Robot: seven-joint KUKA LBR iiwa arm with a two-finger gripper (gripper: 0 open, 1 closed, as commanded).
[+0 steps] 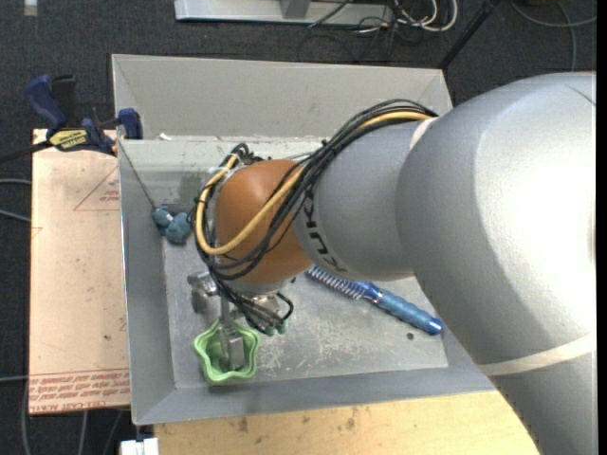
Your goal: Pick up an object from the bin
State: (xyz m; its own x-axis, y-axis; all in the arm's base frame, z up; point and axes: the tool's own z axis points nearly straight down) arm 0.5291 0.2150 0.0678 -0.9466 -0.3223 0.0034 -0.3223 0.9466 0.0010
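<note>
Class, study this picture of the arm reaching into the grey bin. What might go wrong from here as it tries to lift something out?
1. The end effector is down at the green wavy-rimmed plastic ring, which lies near the bin's front-left corner; a small miss might strike the grey metal wall.
2. The ring's thin, curved rim may slip free on lifting.
3. The blue-handled coiled brush lies below the arm and might get swept along.

You see the gripper (229,347) down in a green wavy ring (228,376), low left in the bin (147,301). A blue brush (394,306) lies apart.
</note>
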